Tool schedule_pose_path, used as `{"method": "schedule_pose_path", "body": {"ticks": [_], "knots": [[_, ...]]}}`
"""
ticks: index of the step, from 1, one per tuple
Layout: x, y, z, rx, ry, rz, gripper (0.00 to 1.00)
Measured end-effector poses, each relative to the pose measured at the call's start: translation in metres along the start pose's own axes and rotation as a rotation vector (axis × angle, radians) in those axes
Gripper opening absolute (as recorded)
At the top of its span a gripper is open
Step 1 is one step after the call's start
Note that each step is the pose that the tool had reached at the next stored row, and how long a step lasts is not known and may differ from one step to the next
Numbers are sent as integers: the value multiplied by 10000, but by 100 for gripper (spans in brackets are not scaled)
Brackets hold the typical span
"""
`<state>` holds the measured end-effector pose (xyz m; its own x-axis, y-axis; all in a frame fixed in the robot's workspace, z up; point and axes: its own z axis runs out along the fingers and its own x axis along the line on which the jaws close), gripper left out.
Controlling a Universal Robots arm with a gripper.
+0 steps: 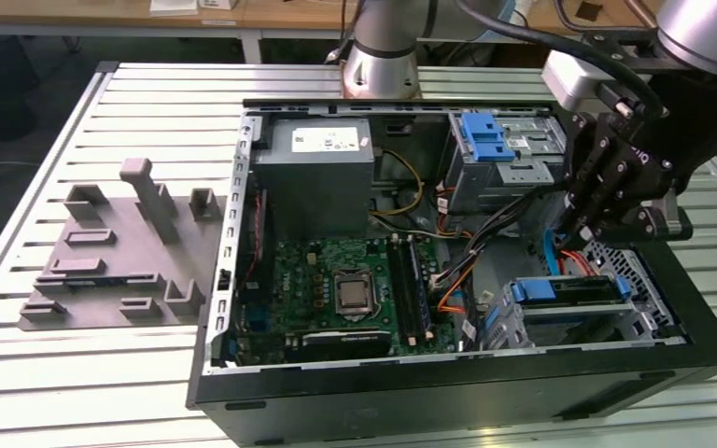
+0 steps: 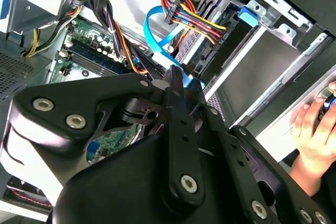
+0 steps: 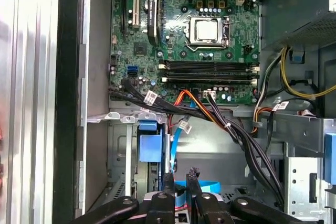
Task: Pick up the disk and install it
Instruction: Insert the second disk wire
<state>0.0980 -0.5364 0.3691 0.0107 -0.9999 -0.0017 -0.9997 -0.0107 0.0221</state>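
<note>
The disk (image 1: 564,291) sits in the lower drive bay of the open computer case (image 1: 228,280), at the exterior view's right, with its blue bracket facing up. In the first wrist view the disk (image 3: 148,148) stands edge-on in the bay. In the second wrist view the disk (image 2: 268,61) shows its dark, narrow edge. My gripper (image 1: 577,233) hangs inside the case just above and behind that bay. Its fingers stand close together in both wrist views, gripper (image 3: 180,179) and gripper (image 2: 176,74), with the end of a blue flat cable (image 2: 157,24) between them.
Cable bundles (image 3: 220,124) cross between the motherboard (image 1: 346,289) and the bays. An upper drive cage with a blue latch (image 1: 489,140) and a grey power supply (image 1: 321,168) stand behind. A grey fixture (image 1: 122,243) lies on the slatted table. A person's hand (image 2: 310,129) rests outside the case.
</note>
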Motion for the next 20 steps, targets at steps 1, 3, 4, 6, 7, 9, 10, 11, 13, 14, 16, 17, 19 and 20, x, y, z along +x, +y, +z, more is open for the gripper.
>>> {"method": "schedule_pose_path", "body": {"ticks": [1, 3, 4, 6, 7, 9, 10, 11, 13, 14, 16, 17, 19, 20], "knots": [[0, -1, 7, 0, -1, -4, 24], [0, -6, 20, 0, -1, -11, 22], [0, -12, 25, 0, -2, -12, 22], [0, -24, 34, -1, -18, -11, 16], [0, -30, 39, -4, -54, -12, 16], [0, -35, 51, -6, -134, -7, 16], [0, -35, 58, -6, -180, 1, 16], [1, -35, 64, -5, -229, 11, 16], [2, -36, 82, -4, -270, 29, 16], [6, -37, 92, -4, -268, 38, 16], [22, -37, 116, -5, -266, 65, 16], [35, -37, 129, -4, -267, 99, 16], [44, -38, 151, -2, -274, 248, 16], [44, -38, 157, 0, -275, 347, 16]]}}
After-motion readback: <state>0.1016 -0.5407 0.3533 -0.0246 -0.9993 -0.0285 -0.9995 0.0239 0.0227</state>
